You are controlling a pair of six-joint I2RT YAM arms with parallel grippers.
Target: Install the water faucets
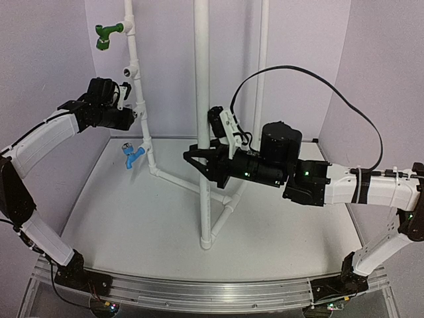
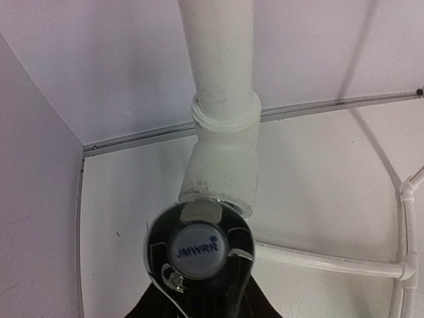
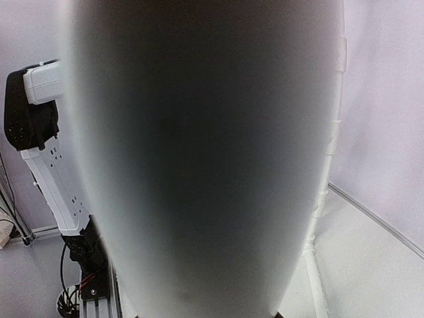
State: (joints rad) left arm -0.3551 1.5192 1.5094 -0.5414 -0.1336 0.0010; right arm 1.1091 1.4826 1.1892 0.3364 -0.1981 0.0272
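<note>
Fingers of the left gripper (image 1: 134, 118) pinched shut on the silver faucet (image 2: 199, 253), visible from the left wrist only as a dark wedge below the faucet's round cap marked JMWRR. Faucet set against the mouth of a white tee fitting (image 2: 222, 173) on the slanted pipe (image 1: 136, 86) at rear left, roughly midway up it.

Fingers of the right gripper (image 1: 199, 165) placed either side of the upright pipe (image 1: 202, 79) at centre and closed on it, as far as can be judged. Right wrist view filled by that pipe as a grey blur, contact itself not resolved.

Green faucet (image 1: 106, 34) seated in the topmost fitting of the slanted pipe, spout down; blue faucet (image 1: 132, 157) seated in a lower fitting, near the tabletop (image 1: 132, 225). One open fitting (image 1: 130, 68) between green faucet and left gripper.

Tabletop flat and matt white, with low pipe runs (image 1: 179, 182) crossing it from rear left to the foot of the upright pipe. Pale lilac walls (image 1: 59, 53) on left, rear and right, meeting the tabletop at a thin dark seam. Aluminium rail (image 1: 199, 295) along the near edge. Black cable (image 1: 318, 76) looping above the right arm (image 1: 371, 185).
</note>
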